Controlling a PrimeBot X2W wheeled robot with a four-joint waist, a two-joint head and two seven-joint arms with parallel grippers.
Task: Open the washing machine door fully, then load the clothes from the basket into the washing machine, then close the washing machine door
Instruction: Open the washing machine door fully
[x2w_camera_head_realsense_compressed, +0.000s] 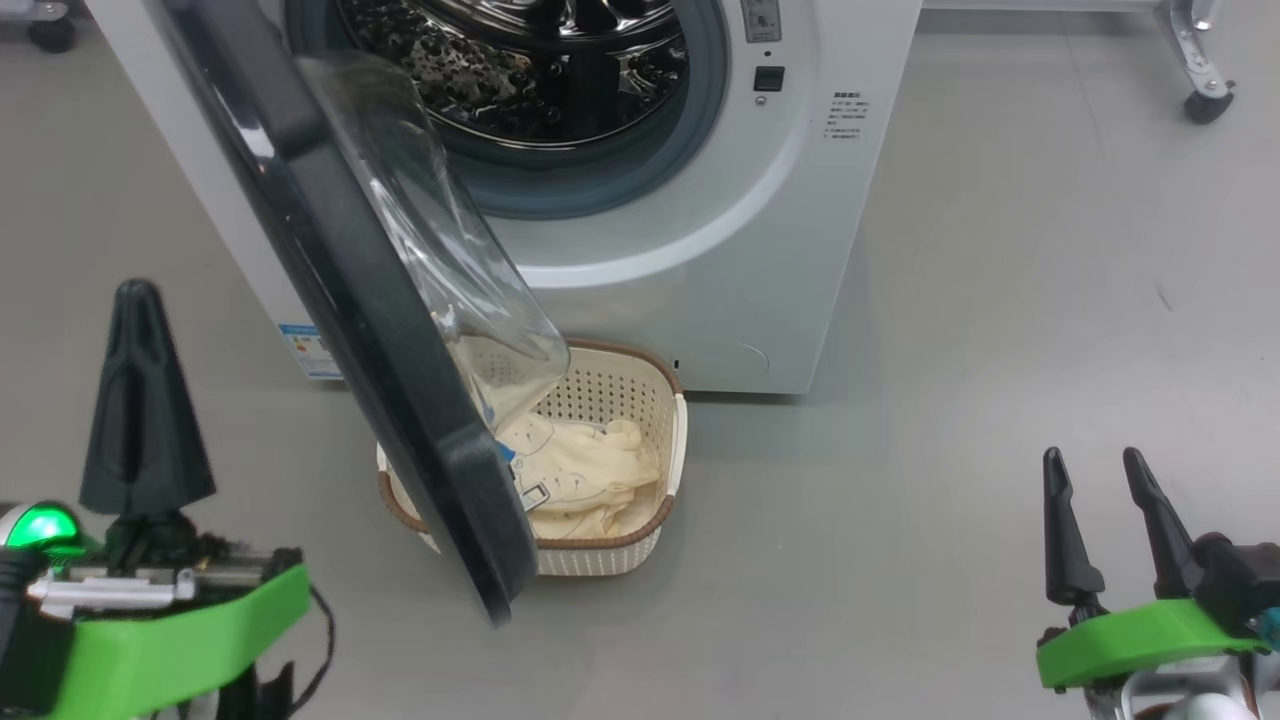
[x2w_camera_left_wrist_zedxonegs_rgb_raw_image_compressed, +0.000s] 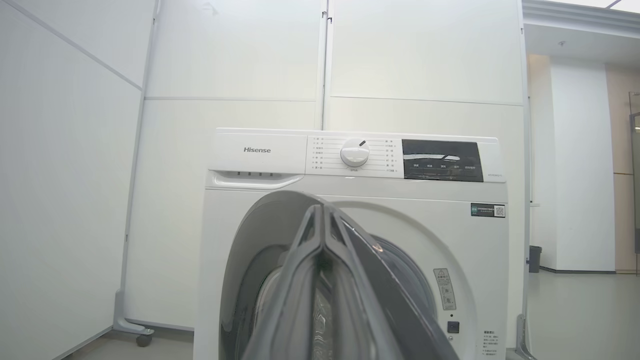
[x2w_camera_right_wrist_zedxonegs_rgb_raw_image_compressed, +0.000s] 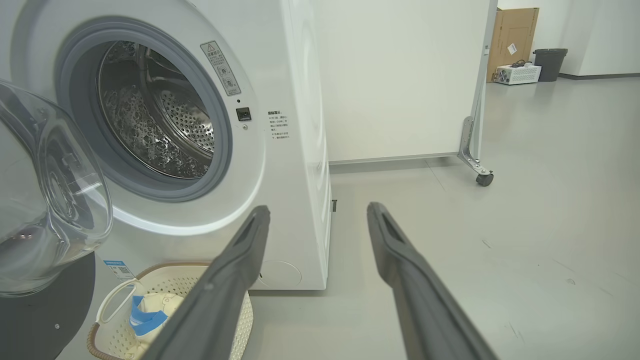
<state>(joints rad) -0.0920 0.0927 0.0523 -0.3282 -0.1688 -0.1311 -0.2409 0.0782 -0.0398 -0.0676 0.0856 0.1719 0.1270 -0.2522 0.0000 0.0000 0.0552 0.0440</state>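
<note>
Right, clothes (x2w_camera_head_realsense_compressed: 590, 470) lie lower centre in the basket (x2w_camera_head_realsense_compressed: 600, 555), half under the open washing machine door (x2w_camera_head_realsense_compressed: 370, 330). They look soft, light and floppy, so pinch a bunched fold. Left jaws pressed together, empty; right jaws spread wide.

The washing machine (x2w_camera_head_realsense_compressed: 780, 260) at upper centre is white, its drum (x2w_camera_head_realsense_compressed: 500, 70) shiny dimpled steel inside a grey gasket (x2w_camera_head_realsense_compressed: 620, 170). The door (x2w_camera_head_realsense_compressed: 340, 300) has a glossy black ring around clear glass. The basket (x2w_camera_head_realsense_compressed: 625, 390) at centre is cream, dotted with holes, with a brown rim. The clothes (x2w_camera_head_realsense_compressed: 585, 470) are pale yellow with faint blue drawings and a bright blue patch. The floor (x2w_camera_head_realsense_compressed: 1000, 400) is plain grey.
</note>
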